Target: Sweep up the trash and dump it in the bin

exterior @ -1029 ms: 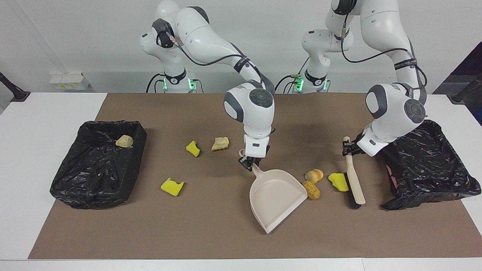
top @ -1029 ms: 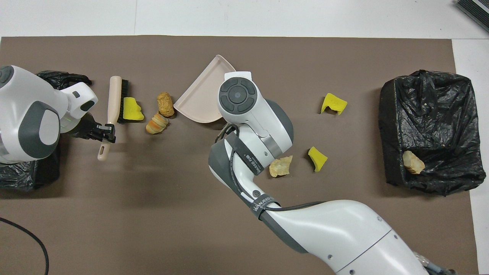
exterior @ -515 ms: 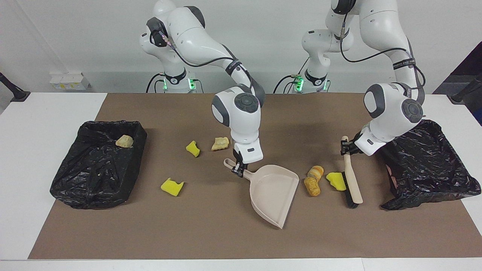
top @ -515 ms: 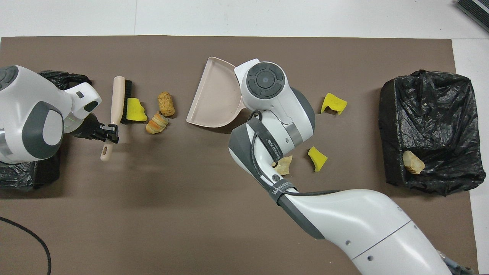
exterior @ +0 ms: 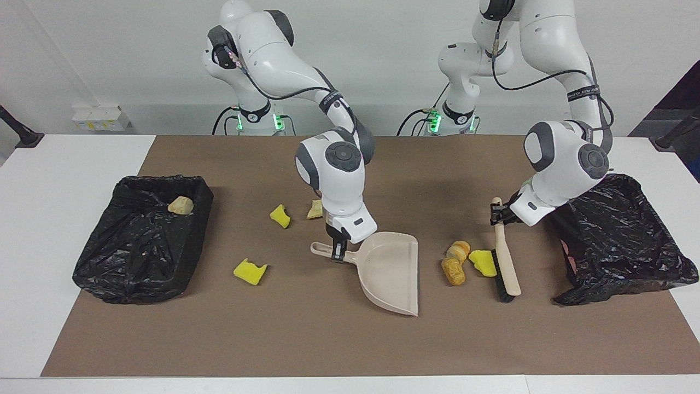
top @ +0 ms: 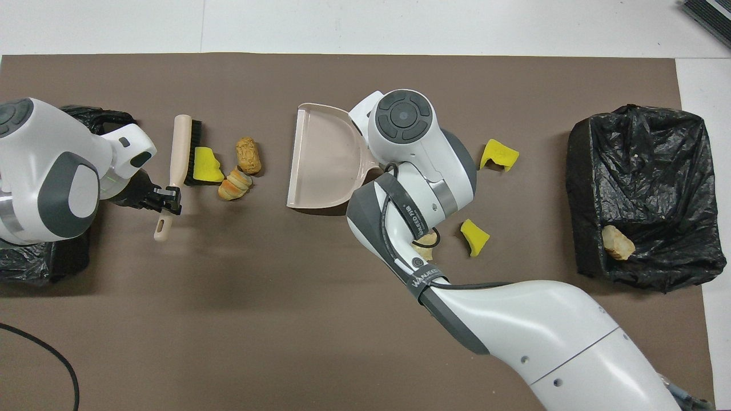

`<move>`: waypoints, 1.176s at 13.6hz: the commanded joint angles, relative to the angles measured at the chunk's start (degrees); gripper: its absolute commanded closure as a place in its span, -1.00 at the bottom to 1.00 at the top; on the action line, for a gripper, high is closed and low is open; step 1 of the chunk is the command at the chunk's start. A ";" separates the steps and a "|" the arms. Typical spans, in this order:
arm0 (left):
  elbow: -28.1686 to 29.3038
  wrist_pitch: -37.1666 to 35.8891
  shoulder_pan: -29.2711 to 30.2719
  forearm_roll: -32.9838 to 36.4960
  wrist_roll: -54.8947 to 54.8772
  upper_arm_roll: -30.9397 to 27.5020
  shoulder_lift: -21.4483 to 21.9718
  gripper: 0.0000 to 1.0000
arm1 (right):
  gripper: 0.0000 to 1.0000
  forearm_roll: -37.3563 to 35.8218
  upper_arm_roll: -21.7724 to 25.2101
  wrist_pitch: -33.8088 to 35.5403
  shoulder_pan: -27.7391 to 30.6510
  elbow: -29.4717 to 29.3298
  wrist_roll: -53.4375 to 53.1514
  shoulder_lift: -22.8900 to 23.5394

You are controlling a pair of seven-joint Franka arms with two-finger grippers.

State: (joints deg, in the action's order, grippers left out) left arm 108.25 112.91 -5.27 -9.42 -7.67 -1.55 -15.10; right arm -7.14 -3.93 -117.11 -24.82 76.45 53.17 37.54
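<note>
My right gripper (exterior: 339,253) is shut on the handle of the beige dustpan (exterior: 391,271), which rests mid-mat with its mouth turned toward the left arm's end. In the overhead view the wrist hides that gripper above the dustpan (top: 322,157). My left gripper (exterior: 496,213) (top: 165,197) is shut on the brush (exterior: 506,268) (top: 181,148), bristles down on the mat. The trash between them is a yellow chunk (exterior: 482,261) against the bristles and two tan lumps (exterior: 457,250) (exterior: 453,271), a short gap from the dustpan's mouth.
More trash lies toward the right arm's end: two yellow chunks (exterior: 280,215) (exterior: 249,271) and a tan lump (exterior: 314,209) partly hidden by the arm. A black-lined bin (exterior: 109,262) there holds one lump (exterior: 180,205). Another black-lined bin (exterior: 629,257) stands beside the left gripper.
The right gripper has swung the dustpan round, turning its mouth toward the lumps, and drawn it slightly toward the right arm's end. The brush has nudged the yellow chunk toward the dustpan.
</note>
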 commanded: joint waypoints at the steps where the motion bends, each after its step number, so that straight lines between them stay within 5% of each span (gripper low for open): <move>1: 4.68 1.08 -3.07 -1.65 2.12 -0.82 3.32 1.00 | 1.00 1.69 -0.64 0.83 0.82 3.35 3.08 -1.94; 16: 7.86 5.31 -7.39 -4.02 6.26 -0.91 4.82 1.00 | 1.00 1.78 -0.73 1.00 0.73 3.35 3.08 -1.94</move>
State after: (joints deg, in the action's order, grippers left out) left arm 114.44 117.38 -11.73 -12.70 -1.95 -1.69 -11.87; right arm -6.72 -3.98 -117.11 -24.76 76.98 53.54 37.27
